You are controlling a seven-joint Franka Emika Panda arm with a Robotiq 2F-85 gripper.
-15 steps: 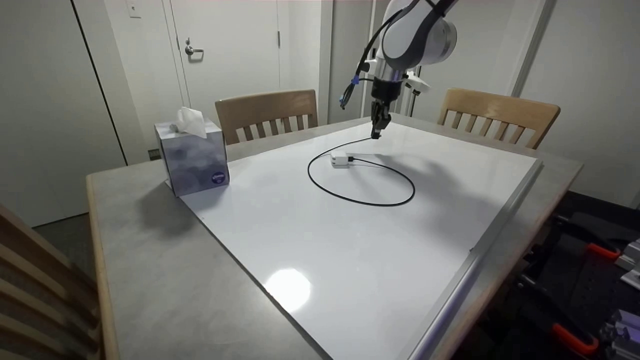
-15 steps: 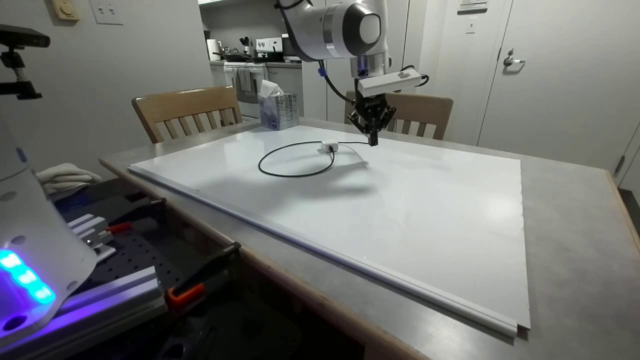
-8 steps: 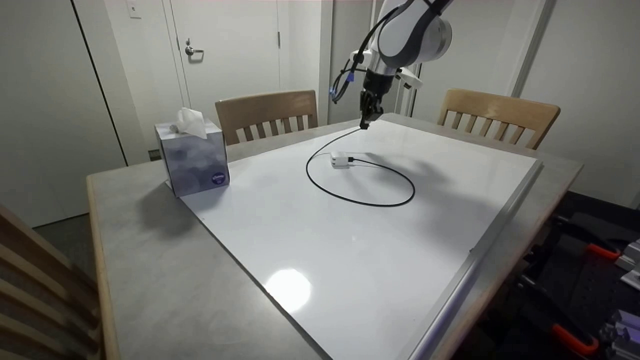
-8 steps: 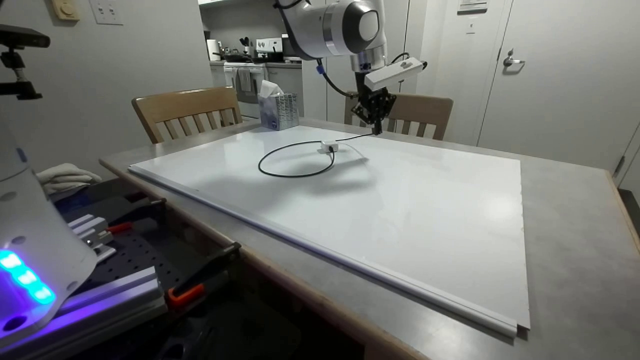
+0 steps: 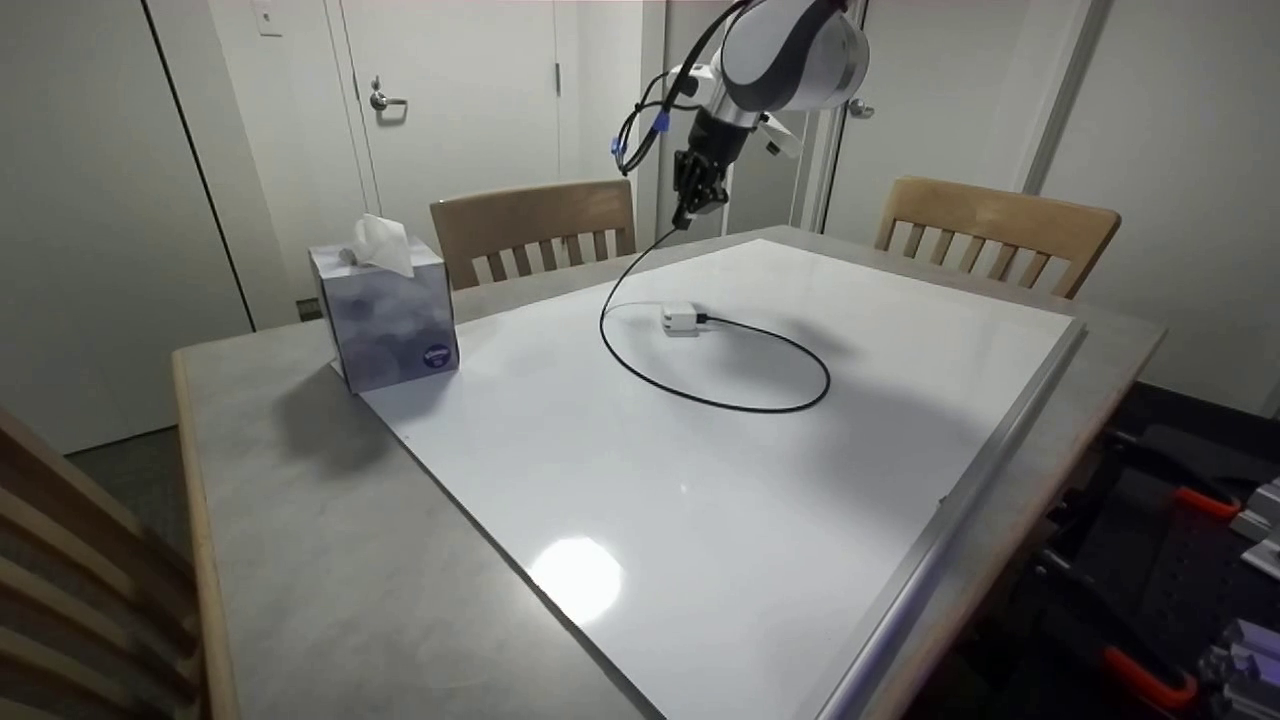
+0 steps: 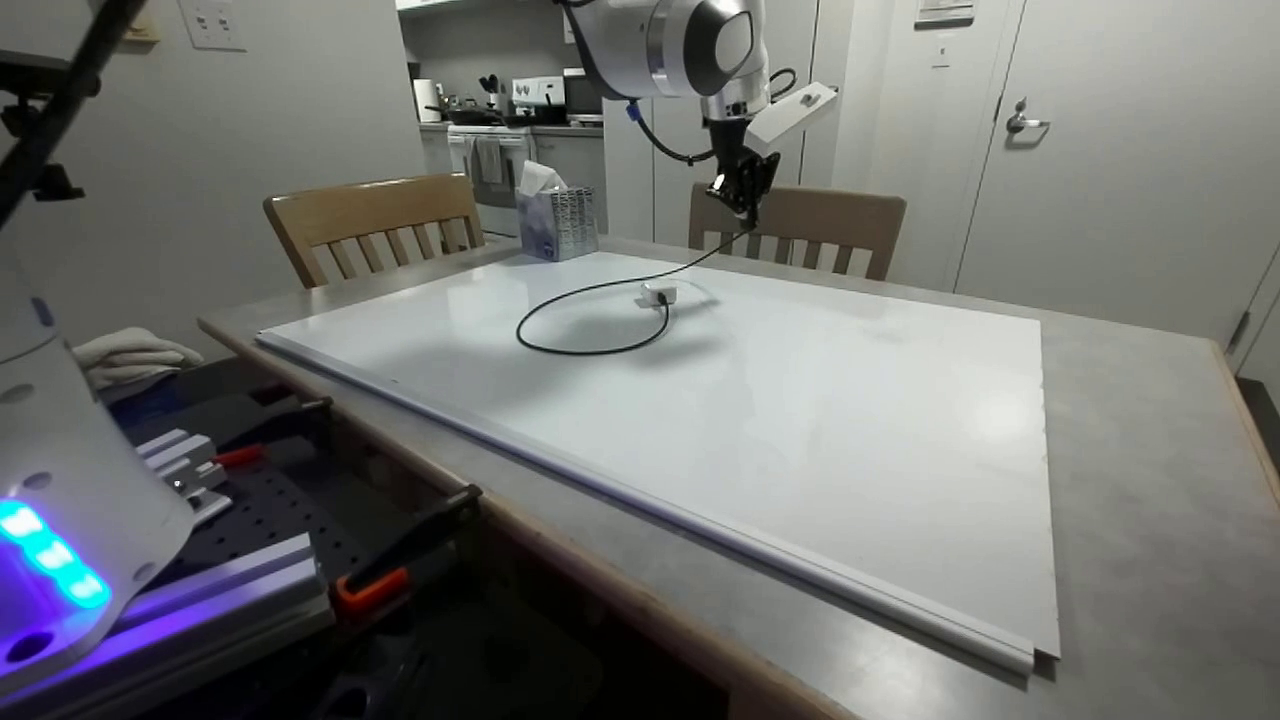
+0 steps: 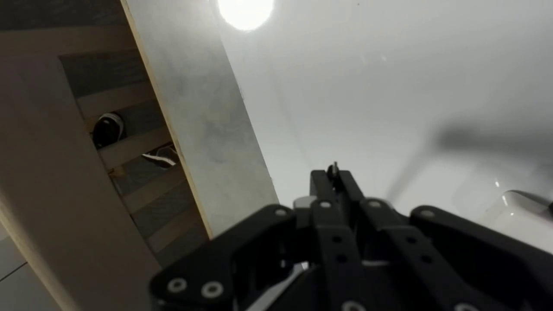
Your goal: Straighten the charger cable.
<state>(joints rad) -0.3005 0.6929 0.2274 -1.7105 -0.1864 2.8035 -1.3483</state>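
Note:
The charger cable (image 5: 740, 408), thin and black, lies in a wide open loop on the white board and also shows in an exterior view (image 6: 590, 352). One end plugs into a white charger block (image 5: 680, 318), which shows at the lower right of the wrist view (image 7: 516, 222). My gripper (image 5: 682, 222) is shut on the cable's free end and holds it above the far board edge in both exterior views (image 6: 748, 222). From there the cable slopes down to the board. In the wrist view a small metal plug tip pokes out between the fingertips (image 7: 332, 175).
The white board (image 5: 640, 480) covers much of the grey table (image 5: 400, 600). A tissue box (image 5: 390, 325) stands at a board corner. Wooden chairs (image 5: 540, 205) stand around the table, one (image 6: 800, 205) behind the gripper. A metal rail (image 6: 640, 500) runs along one board edge.
My gripper has risen and tilted, moving left in an exterior view, with the cable end in it. The cable near the gripper has lifted off the board. The block has barely moved.

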